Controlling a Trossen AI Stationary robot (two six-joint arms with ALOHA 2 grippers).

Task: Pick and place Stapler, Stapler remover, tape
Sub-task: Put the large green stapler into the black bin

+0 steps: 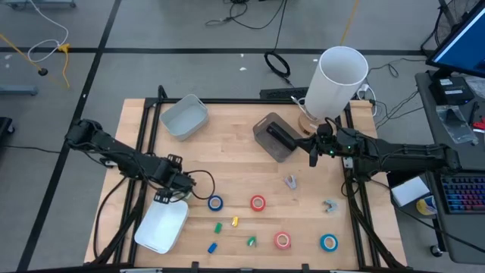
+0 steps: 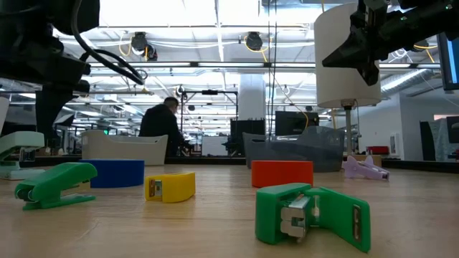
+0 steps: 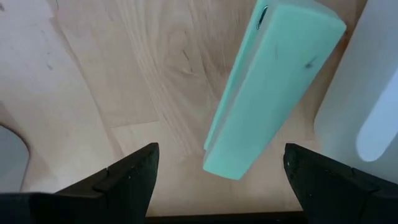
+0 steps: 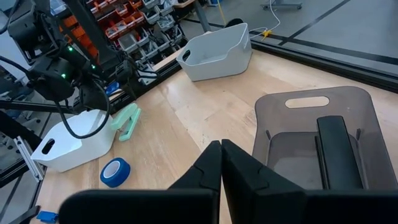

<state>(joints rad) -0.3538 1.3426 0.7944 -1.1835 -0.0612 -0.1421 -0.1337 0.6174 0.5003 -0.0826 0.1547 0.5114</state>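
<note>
Between my left fingers (image 3: 214,180), spread wide and holding nothing, lay the mint-green stapler (image 3: 267,87) on the wooden bench (image 1: 235,152), just beside a white bin (image 1: 161,226). My right fingers (image 4: 221,163) were clenched shut and empty, hovering near the dark grey bin (image 4: 317,143) that held a black stapler (image 4: 339,152). Beyond sat four tape rolls: two blue (image 1: 215,202) (image 1: 328,243), two red (image 1: 258,202) (image 1: 282,240). Two grey staple removers (image 1: 292,181) (image 1: 330,205) lay right of them, with small green, yellow and blue staplers (image 1: 233,221) scattered between. A third pale bin (image 1: 184,116) and a white cylinder (image 1: 337,80) stood at the far edge. Behind the bench stretched a bright workshop, a person (image 2: 161,125) seated there.
</note>
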